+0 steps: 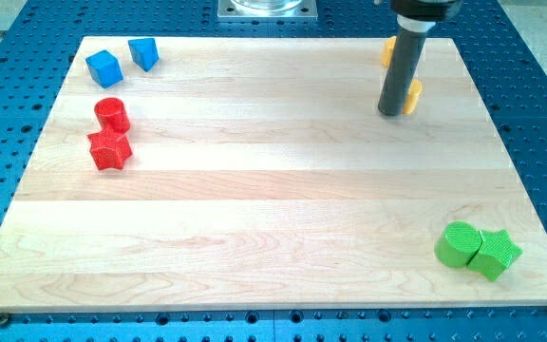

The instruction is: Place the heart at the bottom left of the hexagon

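Beside the yellow hexagon, just below it and to its right, sits the yellow heart, touching the rod's tip on its left. No pincer exists. Another rightward shove could overshoot. Both blocks look smooth plastic on the pale wooden board.

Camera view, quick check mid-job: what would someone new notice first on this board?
First, the dark rod at the view's top right, my tip pressed against the left side of a yellow block, with a second yellow block half hidden behind the rod above. Then the colour pairs: green blocks bottom right, red blocks left, blue blocks top left.
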{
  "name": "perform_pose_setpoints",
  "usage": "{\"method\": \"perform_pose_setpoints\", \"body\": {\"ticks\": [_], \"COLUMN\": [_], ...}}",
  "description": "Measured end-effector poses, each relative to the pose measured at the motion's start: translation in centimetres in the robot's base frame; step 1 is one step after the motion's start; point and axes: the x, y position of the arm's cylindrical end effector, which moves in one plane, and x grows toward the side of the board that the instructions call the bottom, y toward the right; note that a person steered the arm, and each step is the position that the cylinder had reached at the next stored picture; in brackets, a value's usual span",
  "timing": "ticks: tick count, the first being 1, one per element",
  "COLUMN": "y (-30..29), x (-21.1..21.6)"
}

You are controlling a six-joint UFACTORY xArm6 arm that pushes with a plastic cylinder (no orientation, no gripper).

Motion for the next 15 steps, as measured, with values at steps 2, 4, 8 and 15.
{"method": "perform_pose_setpoints", "body": {"ticks": [2, 4, 8, 15], "y": [3.6, 4.7, 0.4, -4.8], "x": [0.3, -6.1, -7.6, -7.0]}}
